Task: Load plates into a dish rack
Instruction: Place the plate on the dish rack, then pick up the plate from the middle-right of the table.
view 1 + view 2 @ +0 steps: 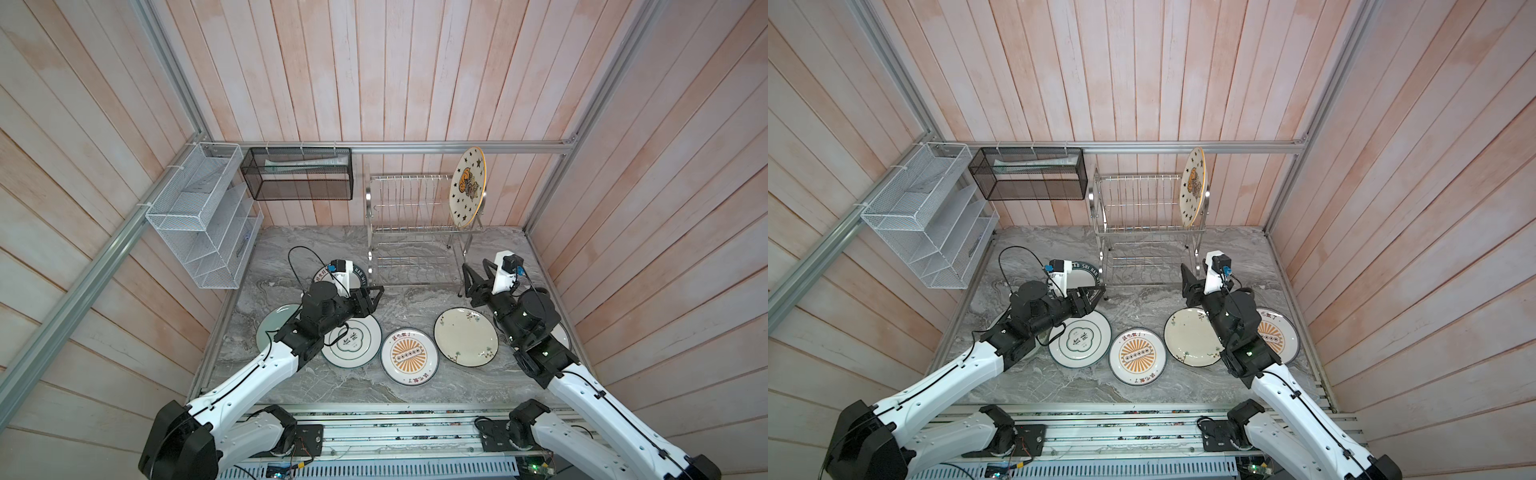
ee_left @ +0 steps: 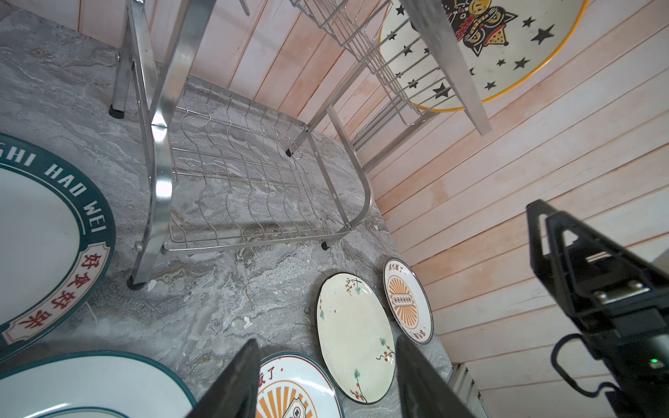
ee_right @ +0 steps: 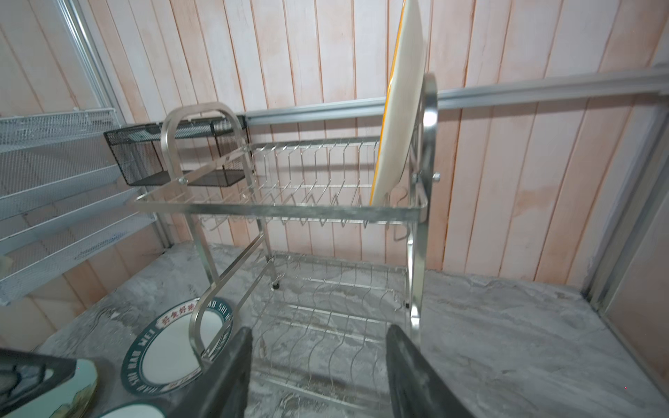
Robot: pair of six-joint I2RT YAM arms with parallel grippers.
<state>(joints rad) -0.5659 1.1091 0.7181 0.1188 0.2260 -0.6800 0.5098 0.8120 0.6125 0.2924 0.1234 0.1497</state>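
One starred plate (image 1: 466,187) stands upright in the top tier of the dish rack (image 1: 409,232), at its right end. Six more plates (image 1: 465,336) lie flat in front of the rack, the lettered plate (image 2: 36,235) by its left foot. The left gripper (image 2: 325,340) and right gripper (image 3: 319,328) hover before the rack, jaws apart and empty. I judge the next plate is being chosen. Lifting it likely needs a finger slid under its rim.

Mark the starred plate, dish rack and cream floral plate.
starred plate (image 1: 467,187): in a top view, its printed centre.
dish rack (image 1: 411,201): in a top view, upper-tier divider rods.
cream floral plate (image 1: 466,336): in a top view, bare centre.
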